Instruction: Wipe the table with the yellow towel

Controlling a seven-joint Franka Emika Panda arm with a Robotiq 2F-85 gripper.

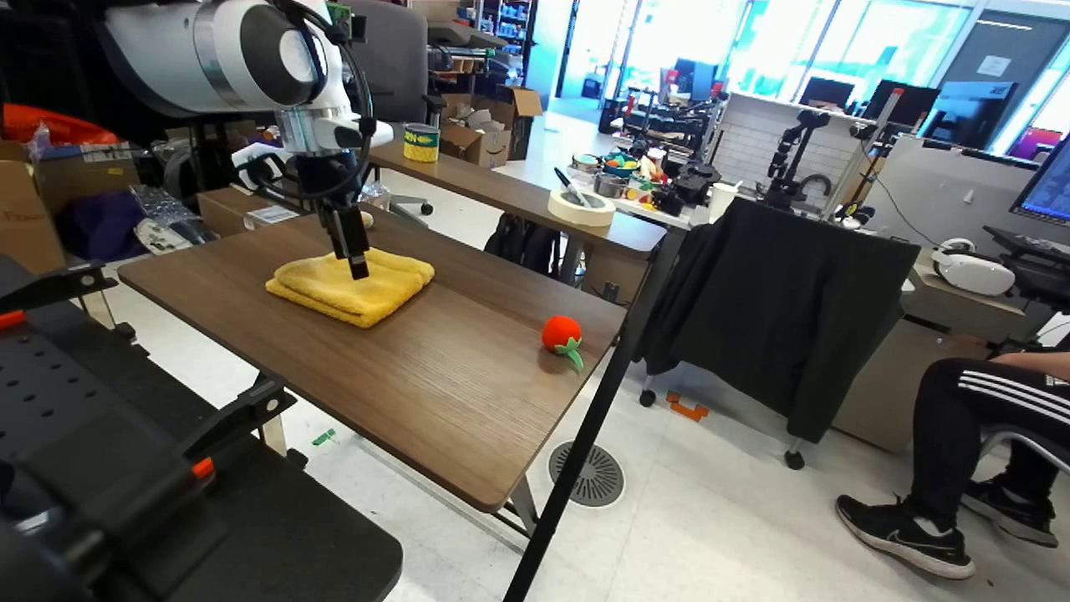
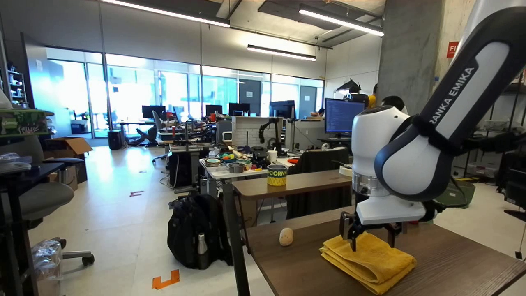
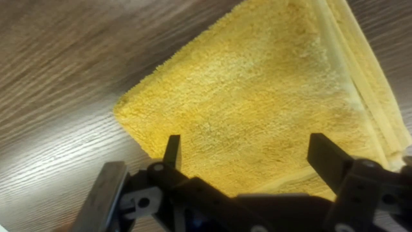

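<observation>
- Step in hand: judged to be the lining-up for a grasp on the yellow towel (image 2: 376, 265); wiping, by present arrangement, not yet begun.
- Pincer (image 3: 245, 137): one; fingers spread wide, nothing gripped; pointing down over the cloth. Contact with the pile: cannot be told.
- Location of towel: on the brown worktop (image 1: 451, 385), directly beneath the pincer.
- Next move, as judged: lower if any gap is left, then bring the fingers together on a good fold; pinching the top layer alone could undo the stack.
- To follow: press the cloth flat and sweep it along the wood, minding the red tomato-like item (image 1: 561, 334), well apart, and the pale egg-shaped item (image 2: 286, 237), near one edge.
- Towel, form: folded pad of several layers, lying mostly flat, edges slightly out of line.
- Towel, surface: short fuzzy nap; smooth paler band, probably hem, along one side in the wrist view.
- Towel, colour: warm yellow with lighter and browner patches; light or soiling, cannot be told.
</observation>
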